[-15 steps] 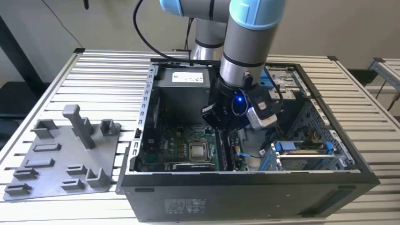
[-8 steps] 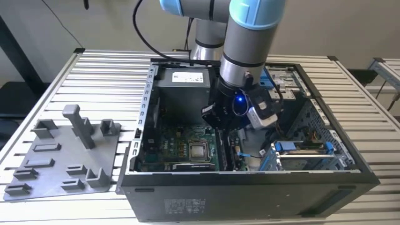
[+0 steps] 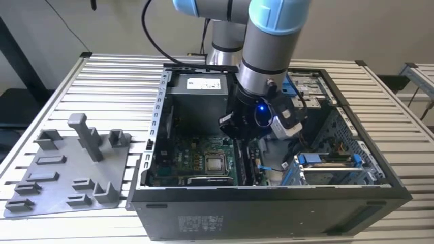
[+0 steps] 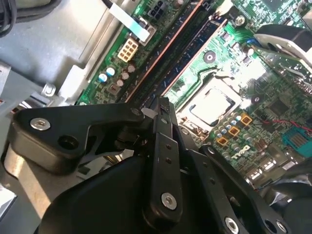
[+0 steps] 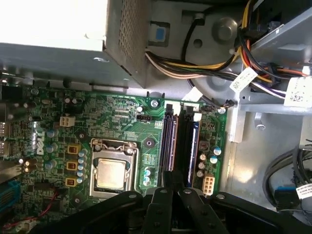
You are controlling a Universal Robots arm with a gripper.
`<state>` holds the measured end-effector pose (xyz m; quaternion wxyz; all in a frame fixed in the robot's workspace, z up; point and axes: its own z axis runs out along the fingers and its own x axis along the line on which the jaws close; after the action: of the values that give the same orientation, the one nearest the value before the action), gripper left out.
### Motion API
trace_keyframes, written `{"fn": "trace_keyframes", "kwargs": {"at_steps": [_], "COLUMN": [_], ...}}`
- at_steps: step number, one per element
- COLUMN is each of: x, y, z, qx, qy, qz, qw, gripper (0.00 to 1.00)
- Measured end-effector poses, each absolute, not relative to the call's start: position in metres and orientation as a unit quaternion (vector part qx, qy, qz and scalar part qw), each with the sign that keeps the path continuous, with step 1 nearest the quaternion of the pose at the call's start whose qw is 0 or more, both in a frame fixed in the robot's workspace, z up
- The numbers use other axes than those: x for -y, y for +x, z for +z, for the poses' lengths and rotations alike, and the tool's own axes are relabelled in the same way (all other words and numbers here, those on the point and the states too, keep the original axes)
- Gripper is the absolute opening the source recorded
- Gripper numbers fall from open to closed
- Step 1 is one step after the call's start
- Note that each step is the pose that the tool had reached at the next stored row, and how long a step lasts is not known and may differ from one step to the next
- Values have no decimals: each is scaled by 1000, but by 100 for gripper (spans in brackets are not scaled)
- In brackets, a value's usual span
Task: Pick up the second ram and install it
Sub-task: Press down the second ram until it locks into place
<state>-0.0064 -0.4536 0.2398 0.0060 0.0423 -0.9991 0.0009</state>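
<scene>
An open computer case (image 3: 271,203) fills the lower middle of the exterior view, on a slatted table (image 3: 115,76). Inside it, the arm's black gripper (image 3: 245,138) hangs just above the green motherboard (image 3: 196,157). In the first wrist view, the gripper (image 5: 171,184) is clenched with its tips together over the memory slots. The second ram (image 5: 168,144), a dark strip, sits seated in a slot beside the square processor chip (image 5: 111,174). At the exterior view's left, a grey plastic fixture (image 3: 68,173) lies on the table, close beside the case.
</scene>
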Motion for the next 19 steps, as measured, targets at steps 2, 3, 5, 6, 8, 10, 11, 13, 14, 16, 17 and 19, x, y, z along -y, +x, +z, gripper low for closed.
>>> {"fn": "trace_keyframes", "kwargs": {"at_steps": [2, 3, 5, 6, 8, 10, 11, 13, 14, 16, 17, 19], "x": [456, 457, 457, 458, 459, 459, 460, 460, 460, 461, 461, 461], "y": [-6, -6, -6, -6, -7, -7, -7, -8, -9, -9, -10, -11], "z": [240, 240, 240, 240, 240, 240, 240, 240, 240, 239, 239, 239], "qx": [999, 999, 998, 998, 997, 997, 997, 996, 995, 994, 994, 992], "qy": [46, 49, 57, 61, 70, 78, 82, 91, 97, 108, 113, 122], "qz": [1, 1, 1, 1, 2, 2, 2, 2, 2, 2, 2, 2], "qw": [5, 4, 1, -1, -6, -9, -10, -11, -11, -12, -12, -13], "gripper": [11, 11, 11, 11, 11, 11, 11, 11, 11, 11, 11, 11]}}
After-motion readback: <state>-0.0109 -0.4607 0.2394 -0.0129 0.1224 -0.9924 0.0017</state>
